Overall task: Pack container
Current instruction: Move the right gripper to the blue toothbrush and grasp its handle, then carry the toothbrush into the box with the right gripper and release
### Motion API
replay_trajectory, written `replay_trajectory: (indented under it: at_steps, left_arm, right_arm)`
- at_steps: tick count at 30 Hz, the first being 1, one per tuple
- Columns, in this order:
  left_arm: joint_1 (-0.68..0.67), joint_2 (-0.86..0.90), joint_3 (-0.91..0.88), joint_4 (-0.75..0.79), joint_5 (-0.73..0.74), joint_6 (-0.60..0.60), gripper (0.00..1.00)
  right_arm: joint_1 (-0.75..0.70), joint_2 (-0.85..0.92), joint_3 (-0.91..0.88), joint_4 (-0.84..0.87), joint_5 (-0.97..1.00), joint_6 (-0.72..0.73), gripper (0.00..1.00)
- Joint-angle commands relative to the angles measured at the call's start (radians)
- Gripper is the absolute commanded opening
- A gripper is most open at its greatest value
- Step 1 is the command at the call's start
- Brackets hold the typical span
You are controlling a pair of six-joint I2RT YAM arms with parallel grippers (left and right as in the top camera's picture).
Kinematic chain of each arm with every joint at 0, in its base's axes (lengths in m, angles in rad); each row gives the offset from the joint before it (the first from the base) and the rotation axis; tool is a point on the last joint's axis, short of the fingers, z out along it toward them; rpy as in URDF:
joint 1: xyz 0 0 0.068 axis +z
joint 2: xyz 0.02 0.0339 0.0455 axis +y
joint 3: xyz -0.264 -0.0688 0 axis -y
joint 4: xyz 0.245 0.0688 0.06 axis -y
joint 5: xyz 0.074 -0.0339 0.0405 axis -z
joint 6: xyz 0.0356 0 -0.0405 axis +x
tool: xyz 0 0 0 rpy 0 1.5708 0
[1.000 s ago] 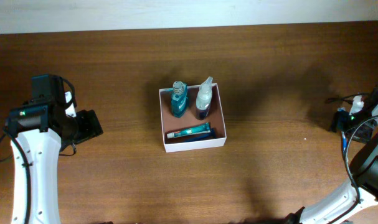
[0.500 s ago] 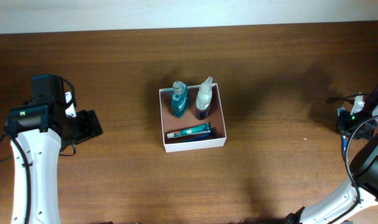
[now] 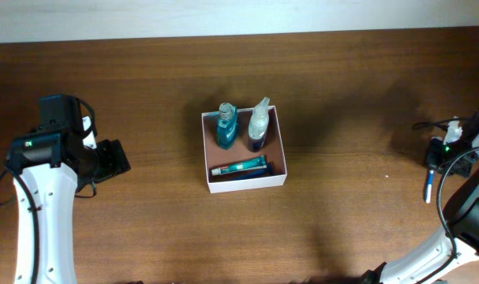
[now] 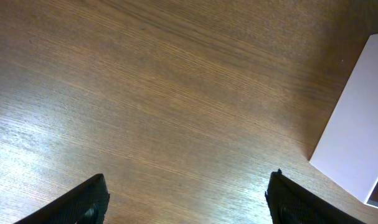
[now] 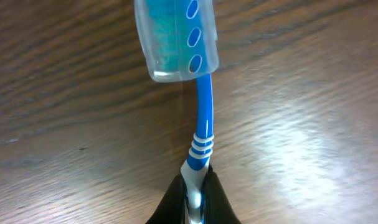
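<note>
The container (image 3: 278, 150), a shallow white-walled box with a reddish-brown floor, sits mid-table. Inside it a teal bottle (image 3: 226, 126) and a pale spray bottle (image 3: 258, 125) stand at the back, and a teal tube (image 3: 239, 167) lies along the front. At the far right my right gripper (image 3: 433, 162) (image 5: 193, 199) is shut on the handle of a blue-and-white toothbrush (image 3: 428, 188) (image 5: 203, 130), whose head sits in a clear cap (image 5: 176, 37) over the wood. My left gripper (image 3: 117, 158) (image 4: 187, 205) is open and empty, left of the container's white wall (image 4: 357, 137).
Bare brown wood surrounds the container on all sides. A pale strip runs along the table's far edge (image 3: 239, 16). The left arm's white link (image 3: 42, 213) lies along the left side, and cables (image 3: 456, 170) hang by the right arm.
The right gripper has closed on the toothbrush handle, and the toothbrush now shows below it in the overhead view. The left arm has not moved.
</note>
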Motion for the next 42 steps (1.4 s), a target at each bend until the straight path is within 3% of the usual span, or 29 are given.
replay_trajectory:
  at_steps: [1,8,11,17,21,23,28,36,42]
  left_arm:
    - [0.002,-0.013,0.021,-0.002,0.004,-0.005,0.82]
    - [0.002,-0.013,0.021,-0.002,0.004,-0.005,0.82]
    - [0.002,-0.013,0.021,-0.001,0.004,-0.005,0.82]
    - [0.002,-0.013,0.021,-0.001,0.004,-0.005,0.82]
    - [0.002,-0.013,0.021,-0.001,0.004,-0.005,0.82]
    - [0.002,-0.013,0.021,-0.001,0.004,-0.005,0.82]
    - [0.002,-0.013,0.021,-0.001,0.004,-0.005,0.82]
    - [0.002,-0.013,0.021,-0.005,0.004,-0.005,0.82]
    - [0.002,-0.013,0.021,-0.005,0.004,-0.005,0.82]
  right_arm:
    - [0.01,-0.051,0.018,-0.025,-0.165,0.004,0.04]
    - [0.205,-0.332,0.115,-0.111,-0.264,-0.049,0.04]
    - [0.369,-0.448,0.117,-0.126,-0.248,-0.122,0.04]
    - [0.834,-0.63,0.119,-0.152,-0.052,-0.285,0.04]
    - [1.132,-0.626,0.119,-0.183,-0.001,-0.441,0.04]
    - [1.205,-0.601,0.119,-0.204,-0.001,-0.497,0.04]
    - [1.3,-0.486,0.118,-0.237,-0.029,-0.573,0.04]
    - [1.298,-0.277,0.118,-0.21,-0.088,-0.596,0.04]
    - [1.298,-0.226,0.118,-0.187,-0.088,-0.596,0.04]
